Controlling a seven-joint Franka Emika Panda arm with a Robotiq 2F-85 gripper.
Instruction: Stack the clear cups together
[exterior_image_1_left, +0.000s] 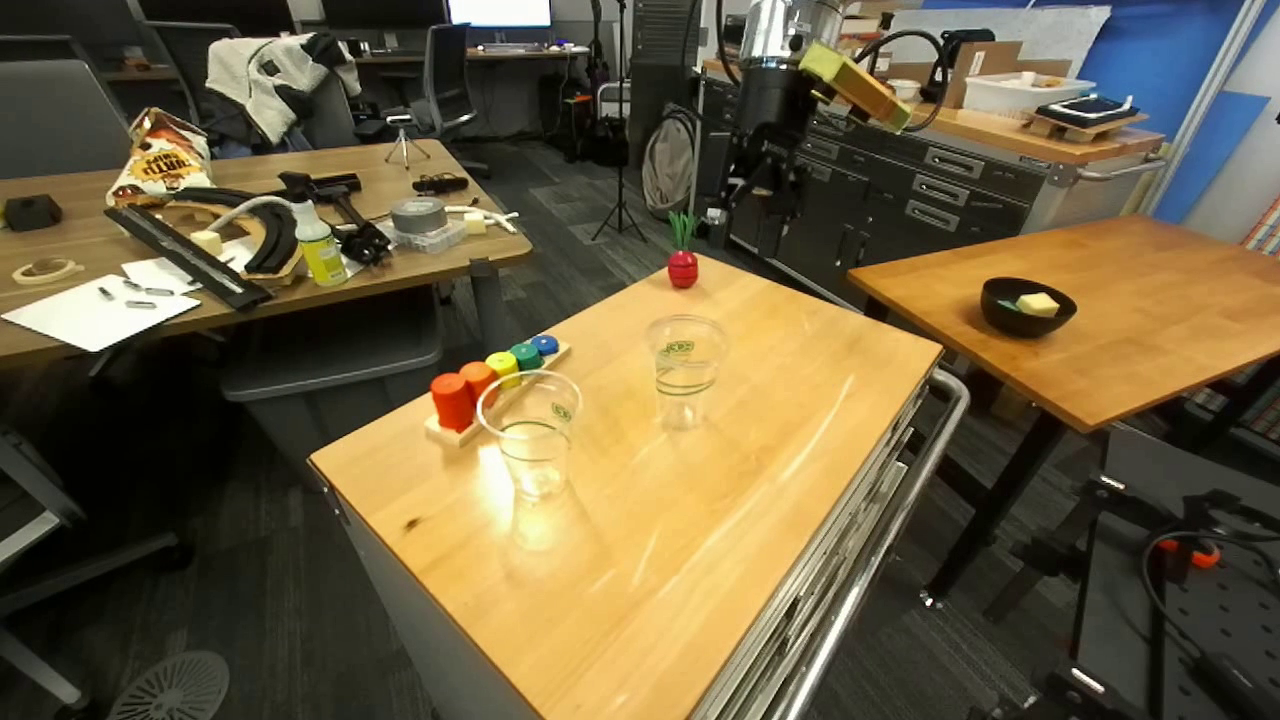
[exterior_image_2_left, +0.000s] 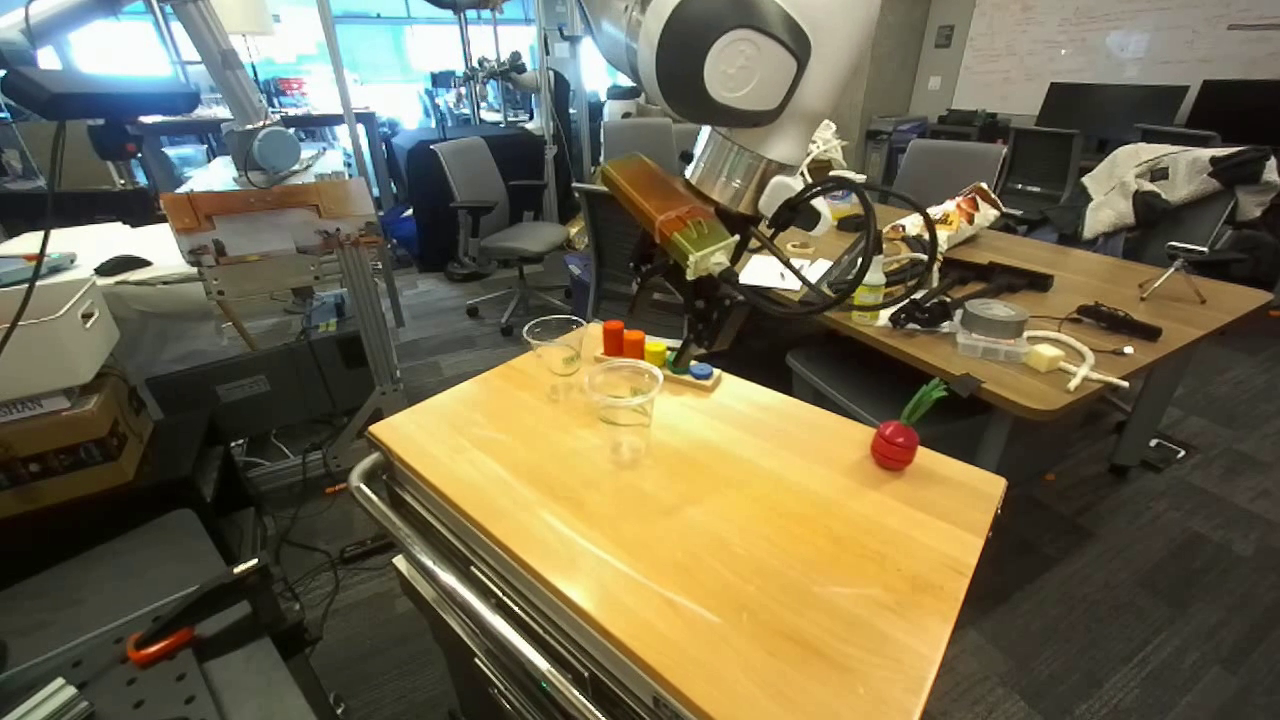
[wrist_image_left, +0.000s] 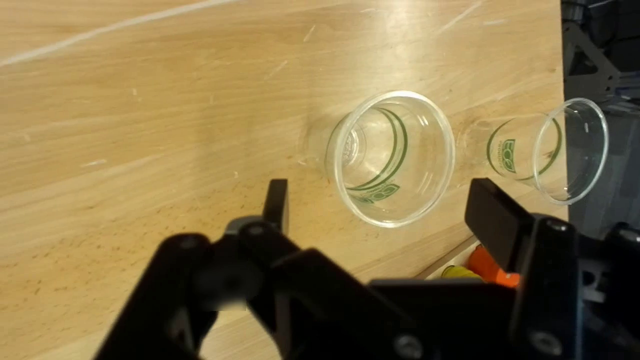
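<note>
Black, jointed gripper hangs above the light wooden tabletop; jaws wide apart, flat dark pads facing across the gap. Below the pads, clear of them, stands a colourless, see-through plastic cup (first cup); in the wrist view its round rim shows partly between the pads and mostly past their tips. Second cup, colourless, see-through plastic, stands outside the gap, near the first cup but apart from it. Both upright, tapered, smooth-walled, with thick rolled rim, green rings and a green printed mark; lettering on the second cup reads ECO. Tabletop around the first cup: glossy, fine-grained, pale curved scratches, scattered brown flecks. Near the first cup, a pale wooden strip bears a row of cylindrical pegs: red, orange, yellow, green, blue, stepping down in height toward blue. Well apart from the first cup, on the side away from the second cup: red grooved ball with green leafy top. Past the strip as seen from the first cup, a brown desk carries a grey round tape roll. On the opposite side of the first cup, a wooden table carries a round black bowl holding a pale yellow block.
</note>
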